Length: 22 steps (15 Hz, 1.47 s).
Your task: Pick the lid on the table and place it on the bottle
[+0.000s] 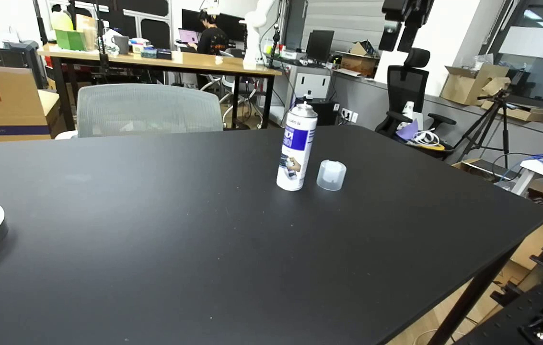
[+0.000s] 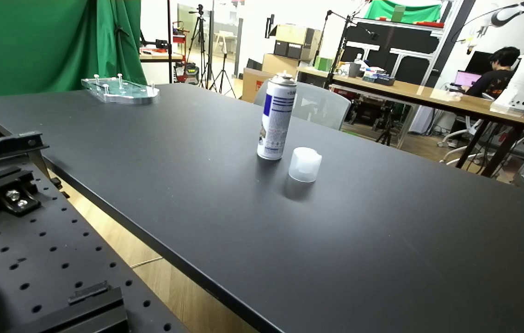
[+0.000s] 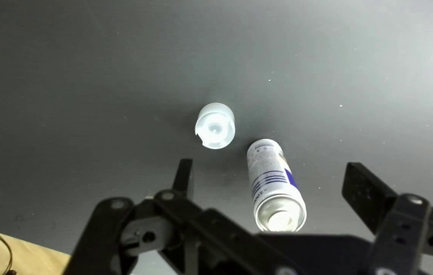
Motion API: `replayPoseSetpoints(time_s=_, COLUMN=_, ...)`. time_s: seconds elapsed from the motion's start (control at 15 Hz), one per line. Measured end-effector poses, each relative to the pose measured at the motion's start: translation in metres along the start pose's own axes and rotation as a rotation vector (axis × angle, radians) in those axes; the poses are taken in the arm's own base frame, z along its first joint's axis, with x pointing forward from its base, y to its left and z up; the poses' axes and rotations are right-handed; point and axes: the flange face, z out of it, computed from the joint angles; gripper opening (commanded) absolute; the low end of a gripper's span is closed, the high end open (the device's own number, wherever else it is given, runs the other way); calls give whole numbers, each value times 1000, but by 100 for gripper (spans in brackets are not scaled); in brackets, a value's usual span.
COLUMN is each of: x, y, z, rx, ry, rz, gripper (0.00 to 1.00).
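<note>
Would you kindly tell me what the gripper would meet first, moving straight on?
Probably the lid or the table beside it: in an exterior view the gripper points down past the bottle. Depth is unclear; the bottle shows between its open jaws in the wrist view.

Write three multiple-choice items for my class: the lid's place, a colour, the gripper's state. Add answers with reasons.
1. Relative to the bottle, the lid stands:
A atop it; B beside it; C underneath it.

2. The bottle's large label block is:
A red; B green; C blue.

3. The gripper is:
A open; B shut; C gripping the lid.

1 B: both exterior views show them apart on the table.
2 C: it shows blue in both exterior views.
3 A: its fingers stand wide apart in the wrist view.
</note>
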Motion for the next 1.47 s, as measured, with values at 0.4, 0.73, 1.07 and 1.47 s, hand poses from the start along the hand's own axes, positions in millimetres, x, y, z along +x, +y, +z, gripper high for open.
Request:
replayPoseSetpoints(time_s=0.4, x=24, y=29, z=63, rx=-38, ry=-54, rz=-63, gripper=100)
replayPoseSetpoints(time_s=0.73, x=38, y=53, z=95, rx=-43, ry=-118, rz=-96, gripper=100)
replayPoseSetpoints(time_s=1.07, x=42, y=48, z=106, rx=-32, ry=-131, rz=-114, gripper=100)
replayPoseSetpoints(time_s=1.47, x=54, y=35, z=157, rx=-27, ry=-127, rz=-158, gripper=100)
